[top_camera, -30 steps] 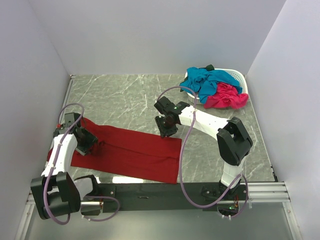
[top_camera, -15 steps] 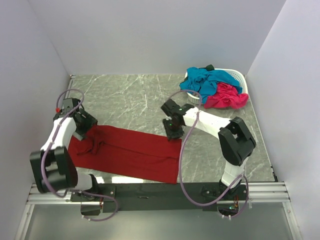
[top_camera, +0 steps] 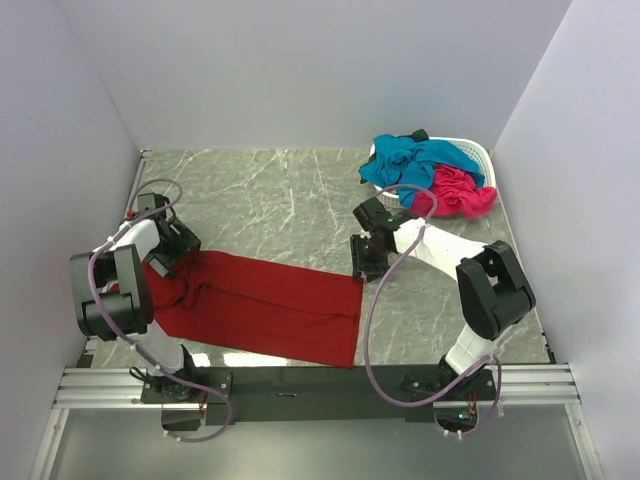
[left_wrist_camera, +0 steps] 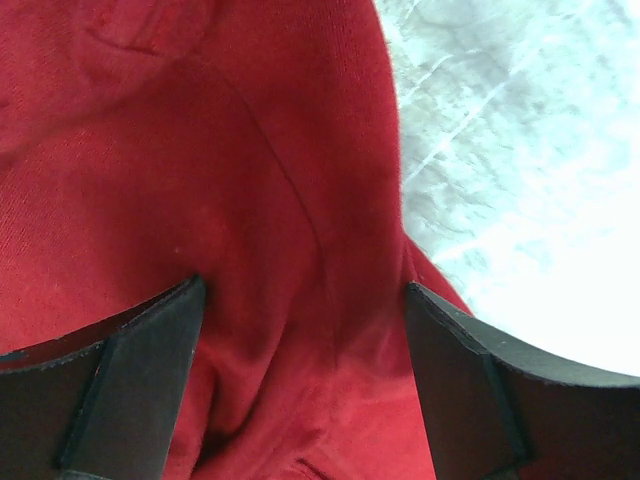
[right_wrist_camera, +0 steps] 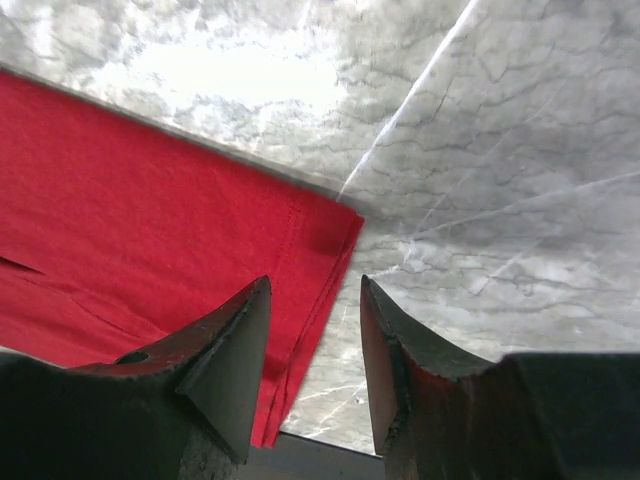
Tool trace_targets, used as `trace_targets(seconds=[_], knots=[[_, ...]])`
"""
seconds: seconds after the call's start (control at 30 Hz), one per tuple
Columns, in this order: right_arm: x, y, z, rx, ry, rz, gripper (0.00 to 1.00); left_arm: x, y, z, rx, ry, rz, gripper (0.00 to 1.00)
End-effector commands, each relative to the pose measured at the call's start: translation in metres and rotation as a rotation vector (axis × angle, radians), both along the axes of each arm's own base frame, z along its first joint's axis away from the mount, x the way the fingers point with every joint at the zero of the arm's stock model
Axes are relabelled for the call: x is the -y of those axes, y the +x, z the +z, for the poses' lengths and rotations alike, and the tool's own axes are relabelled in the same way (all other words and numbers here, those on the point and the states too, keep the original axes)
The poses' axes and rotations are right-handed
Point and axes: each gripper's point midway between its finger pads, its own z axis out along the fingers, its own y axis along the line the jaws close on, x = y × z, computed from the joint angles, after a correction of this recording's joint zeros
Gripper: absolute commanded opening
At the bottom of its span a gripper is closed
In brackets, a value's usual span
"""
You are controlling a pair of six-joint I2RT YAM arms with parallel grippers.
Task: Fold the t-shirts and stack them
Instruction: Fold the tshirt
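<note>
Left wrist camera looks straight down on the dark red t-shirt [left_wrist_camera: 250, 180]. Its rumpled cloth fills the space between the two dark fingers of the left gripper [left_wrist_camera: 303, 290], which stand wide apart and pinch nothing. A curved edge of the cloth and the bare grey marbled table [left_wrist_camera: 520, 150] show at the right of that view.

The right wrist camera shows the shirt's far right corner with its stitched hem, flat on the marble beneath the right gripper [right_wrist_camera: 314, 290]. Those jaws are parted by a narrow gap and hold nothing.

From the top external camera the red shirt lies as a long band across the near half of the table. The left gripper is at its far left end and the right gripper at its far right corner. The shirt's near right corner lies close to the black base rail [top_camera: 300, 380].

Bare marble stretches from the shirt to the far wall. In the far right corner a white latticed basket [top_camera: 478, 153] holds the teal-blue t-shirt [top_camera: 415, 160] and the hot pink t-shirt [top_camera: 455, 192], both heaped and spilling over its near rim.
</note>
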Motion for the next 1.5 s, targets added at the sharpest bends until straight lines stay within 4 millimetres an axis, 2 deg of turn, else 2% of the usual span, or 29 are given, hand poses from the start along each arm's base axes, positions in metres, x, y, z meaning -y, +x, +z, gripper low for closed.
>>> trace_targets(seconds=[0.0, 0.47, 0.57, 0.67, 0.7, 0.77, 0.8, 0.93, 0.97, 1.0, 1.07, 1.1, 1.17, 1.2, 1.23, 1.27, 1.3, 1.4, 1.47], knots=[[-0.005, 0.003, -0.002, 0.015, 0.045, -0.027, 0.49, -0.005, 0.013, 0.002, 0.039, 0.022, -0.041, 0.86], [-0.005, -0.003, -0.042, -0.068, 0.022, -0.027, 0.48, 0.001, 0.006, -0.013, 0.022, -0.004, -0.064, 0.88], [-0.003, -0.006, -0.05, -0.091, 0.008, -0.024, 0.46, 0.001, 0.005, -0.014, 0.019, -0.005, -0.066, 0.88], [-0.001, -0.006, -0.054, -0.102, -0.013, -0.026, 0.32, 0.002, 0.004, -0.015, 0.021, -0.006, -0.067, 0.88], [0.001, -0.006, -0.054, -0.108, -0.024, -0.031, 0.19, 0.002, 0.003, -0.016, 0.018, -0.007, -0.067, 0.88], [0.006, 0.0, -0.052, -0.093, -0.048, -0.045, 0.04, 0.002, 0.003, -0.016, 0.022, -0.006, -0.067, 0.88], [0.008, 0.002, -0.051, -0.091, -0.056, -0.048, 0.0, 0.004, 0.003, -0.016, 0.025, -0.017, -0.072, 0.88], [0.029, 0.026, -0.039, -0.051, -0.089, -0.099, 0.0, 0.013, 0.004, -0.017, 0.034, -0.053, -0.087, 0.88], [0.035, 0.031, -0.036, -0.041, -0.094, -0.112, 0.0, 0.017, 0.006, -0.015, 0.047, -0.067, -0.096, 0.88], [0.051, 0.04, -0.032, -0.032, -0.11, -0.144, 0.0, 0.027, 0.009, -0.011, 0.066, -0.082, -0.122, 0.88], [0.063, 0.055, -0.021, 0.001, -0.125, -0.17, 0.0, 0.04, 0.015, -0.006, 0.086, -0.095, -0.156, 0.88], [0.079, 0.062, -0.018, 0.005, -0.148, -0.192, 0.0, 0.057, 0.017, -0.003, 0.091, -0.105, -0.201, 0.88], [0.093, 0.077, -0.01, 0.033, -0.169, -0.213, 0.0, 0.077, 0.023, 0.002, 0.102, -0.138, -0.237, 0.88], [0.101, 0.079, -0.008, 0.03, -0.185, -0.212, 0.0, 0.095, 0.024, 0.003, 0.101, -0.159, -0.272, 0.88], [0.113, 0.091, -0.003, 0.049, -0.203, -0.24, 0.0, 0.107, 0.025, 0.005, 0.106, -0.192, -0.273, 0.88], [0.119, 0.094, -0.002, 0.052, -0.213, -0.247, 0.0, 0.111, 0.027, 0.008, 0.115, -0.207, -0.267, 0.88], [0.126, 0.097, 0.0, 0.056, -0.227, -0.247, 0.0, 0.132, 0.026, 0.012, 0.12, -0.221, -0.311, 0.89], [0.146, 0.11, 0.008, 0.074, -0.271, -0.277, 0.0, 0.151, 0.028, 0.025, 0.144, -0.259, -0.311, 0.89], [0.155, 0.119, 0.015, 0.09, -0.29, -0.294, 0.0, 0.154, 0.03, 0.033, 0.153, -0.275, -0.307, 0.89]])
